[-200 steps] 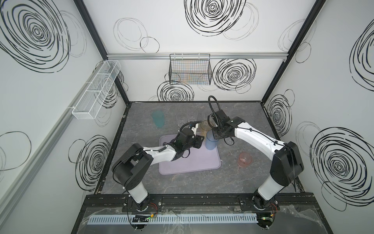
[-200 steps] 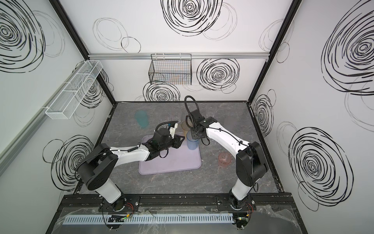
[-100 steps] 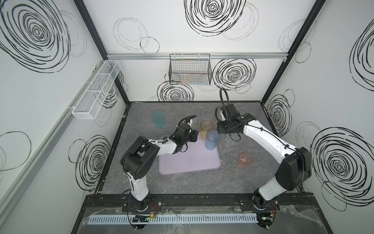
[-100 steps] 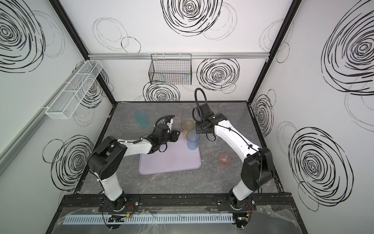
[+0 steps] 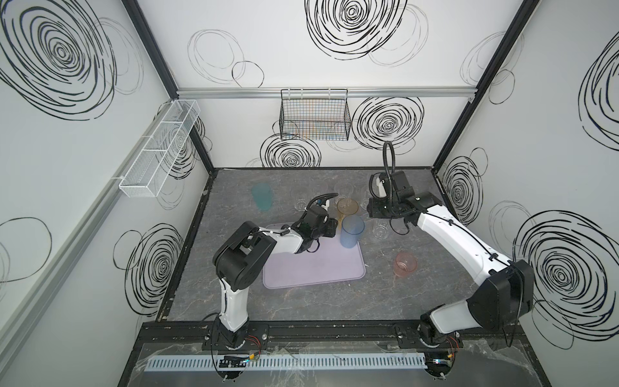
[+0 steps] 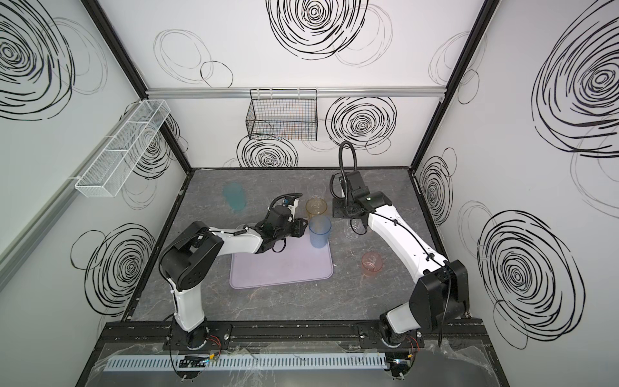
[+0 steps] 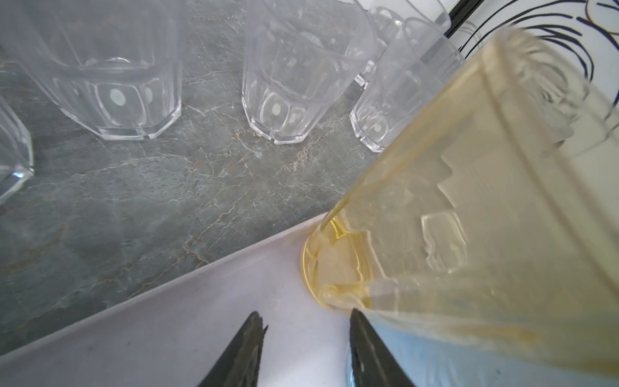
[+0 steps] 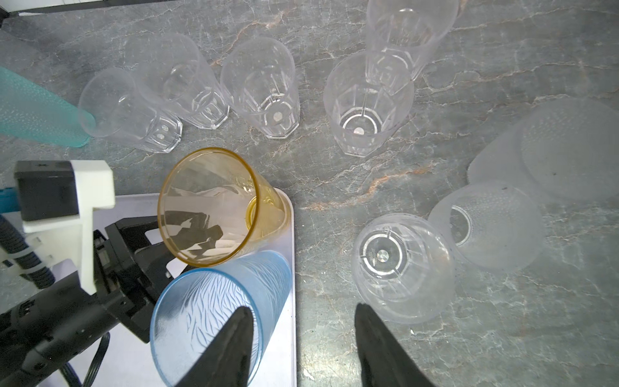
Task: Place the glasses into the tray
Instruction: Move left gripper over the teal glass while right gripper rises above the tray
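Observation:
The lilac tray (image 5: 315, 271) lies in the middle of the table. An amber glass (image 5: 347, 206) stands in its far right corner and a blue glass (image 5: 351, 231) beside it on the right edge. My left gripper (image 7: 306, 318) hovers open over the tray with nothing between its fingers, one finger next to the blue glass (image 7: 435, 362). My right gripper (image 8: 303, 313) is open and empty above the table just right of the tray's rim (image 8: 284, 341). Several clear glasses (image 8: 264, 90) stand behind the tray. A teal glass (image 5: 263, 197) is at the back left and a pink glass (image 5: 405, 264) is right of the tray.
A black wire basket (image 5: 315, 117) hangs on the back wall and a white mesh basket (image 5: 160, 147) on the left wall. Frosted clear glasses (image 8: 402, 264) stand on the table close to my right gripper.
My right gripper has opened wider and drawn back to the right, away from the blue glass. My left gripper swung off to the left and came back beside the blue glass.

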